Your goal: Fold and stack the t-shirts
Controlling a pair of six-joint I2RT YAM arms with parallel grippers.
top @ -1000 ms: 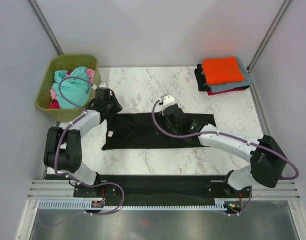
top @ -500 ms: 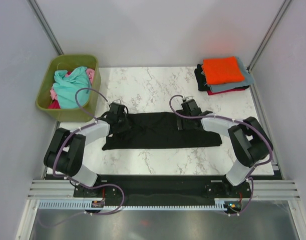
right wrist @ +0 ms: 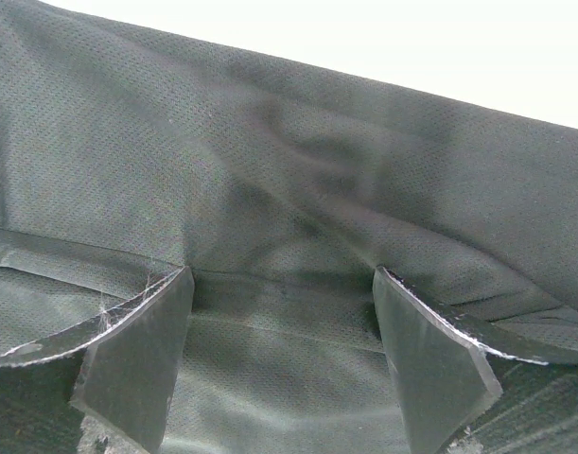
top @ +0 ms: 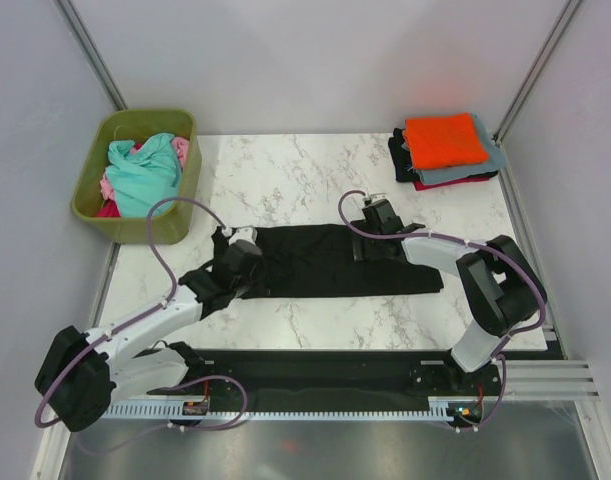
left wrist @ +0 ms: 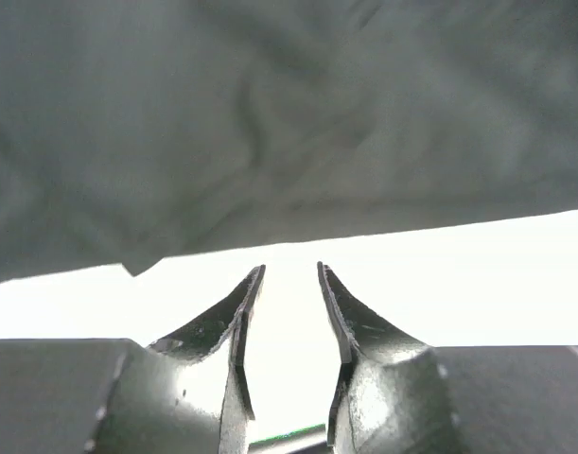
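Note:
A large black t-shirt (top: pixel 325 262) lies folded into a long band across the middle of the marble table (top: pixel 285 175). My left gripper (top: pixel 243 268) hovers at the shirt's left end. In the left wrist view it (left wrist: pixel 290 270) is open by a narrow gap and empty, over bare table, with the shirt's edge (left wrist: pixel 298 142) just ahead. My right gripper (top: pixel 373 240) rests on the shirt's right part. In the right wrist view it (right wrist: pixel 284 274) is wide open, with its fingertips (right wrist: pixel 137 331) pressed on the black cloth (right wrist: pixel 289 170).
A stack of folded shirts stands at the back right, orange (top: pixel 443 140) on top of grey-blue (top: pixel 490 160), magenta (top: pixel 455 182) and black. An olive-green tub (top: pixel 90 195) at the back left holds teal (top: pixel 140 175), pink and red shirts.
My left arm has swung out and its gripper has moved from the shirt's far left corner toward its near left edge. My right gripper moved right a second ago, then stayed. The shirt lies stretched rightward.

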